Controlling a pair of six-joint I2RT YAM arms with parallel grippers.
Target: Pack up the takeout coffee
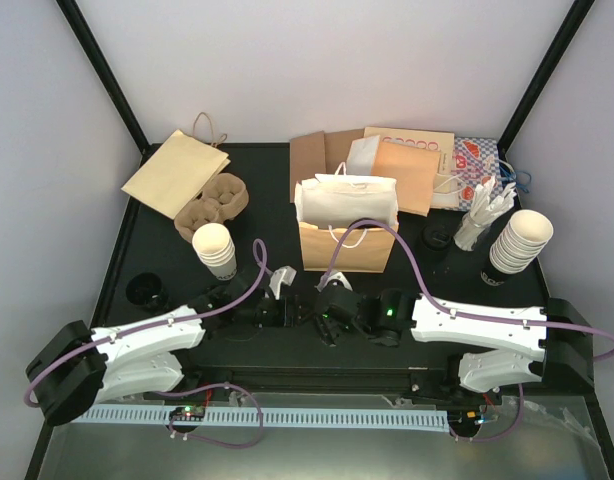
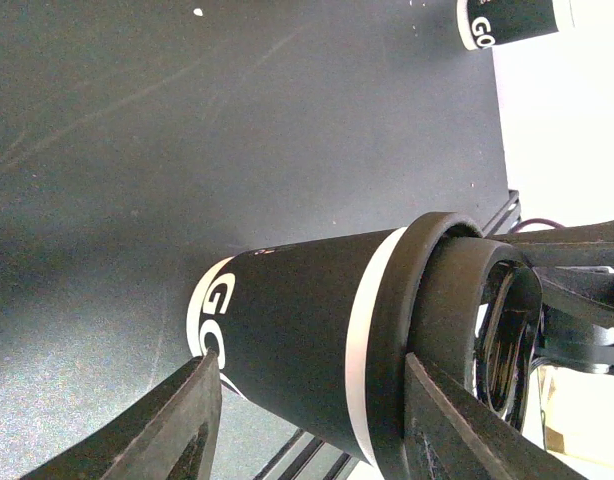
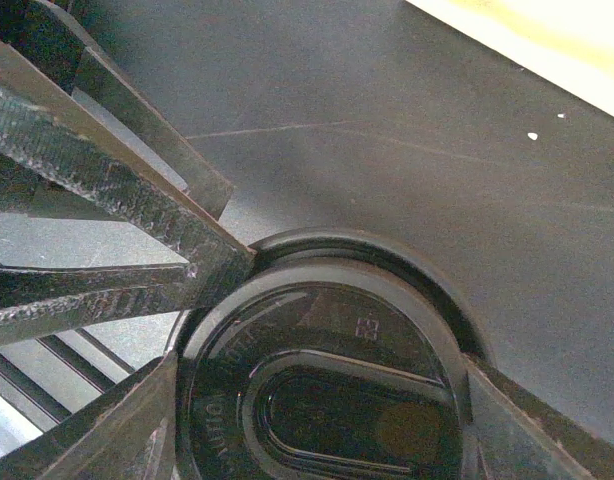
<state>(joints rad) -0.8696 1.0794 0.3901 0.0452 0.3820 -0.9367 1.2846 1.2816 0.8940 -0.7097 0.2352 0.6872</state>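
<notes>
The takeout coffee cup point(image 2: 287, 330) is black with a white band, "GO" lettering and a black sip lid point(image 3: 317, 400). It stands at the table's front middle, hidden under both grippers in the top view. My right gripper point(image 3: 317, 425) comes down from above, a finger pressed on each side of the lid. My left gripper point(image 2: 312, 400) reaches in from the side, jaws half apart. One fingertip point(image 2: 202, 385) lies by the cup's base and the other against the lid's rim. A second black cup point(image 2: 507, 20) stands farther off.
A brown paper bag point(image 1: 347, 245) with a white inside stands just behind the grippers. The pulp carrier tray point(image 1: 212, 203) and a cream cup stack point(image 1: 215, 250) are at the back left. Another stack point(image 1: 519, 240) is at the right, and flat bags point(image 1: 387, 160) lie along the back.
</notes>
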